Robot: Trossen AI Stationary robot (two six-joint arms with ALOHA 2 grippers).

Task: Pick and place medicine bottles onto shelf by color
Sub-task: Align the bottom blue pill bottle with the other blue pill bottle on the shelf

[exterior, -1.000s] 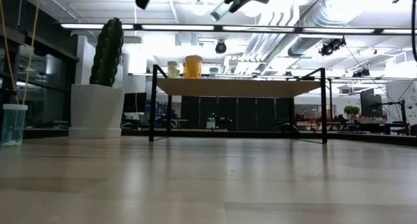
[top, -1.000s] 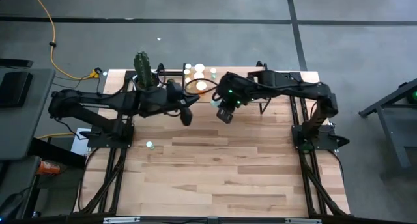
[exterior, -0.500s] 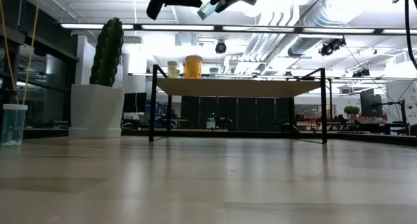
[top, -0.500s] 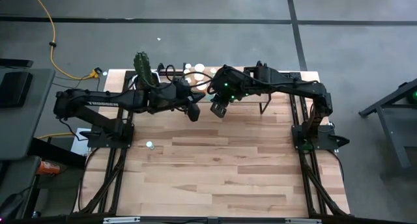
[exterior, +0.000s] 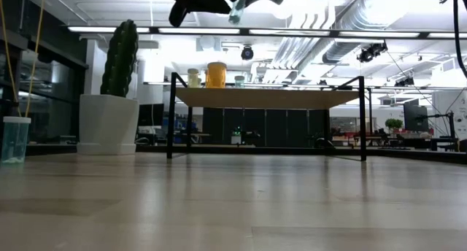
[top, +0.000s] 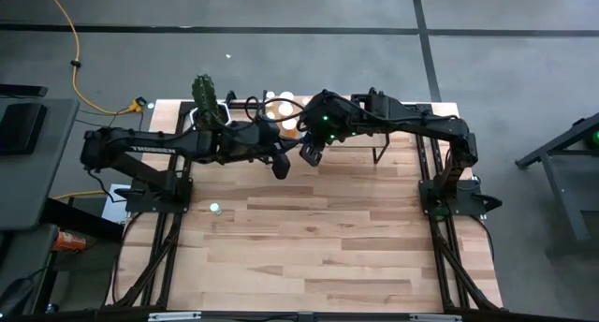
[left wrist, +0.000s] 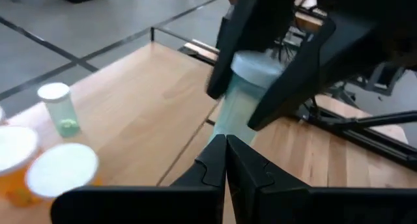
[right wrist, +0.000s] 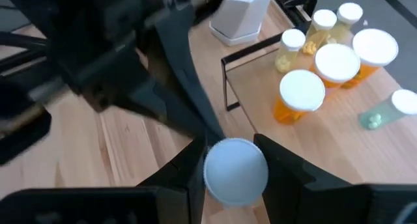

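Carrying the pale green bottle point(right wrist: 235, 170) clamped in my right pincer point(top: 309, 154) leftward over the shelf point(exterior: 266, 98), now meeting my closed, empty left pincer point(top: 279, 167) — handover looks likely.

Dark right gripper point(right wrist: 234, 162) clamps a pale green bottle point(left wrist: 244, 97) with a light bluish cap. On the light-wood shelf point(right wrist: 260, 87): three orange bottles point(right wrist: 296, 100), two yellowish bottles point(right wrist: 290, 48), one pale green bottle point(right wrist: 384, 113), all white-capped. Green cactus point(exterior: 120, 58) in white pot point(exterior: 106, 123), far left.

A cactus point(exterior: 119, 58) (in a white pot point(exterior: 107, 123)) stands on the table point(top: 328, 238).
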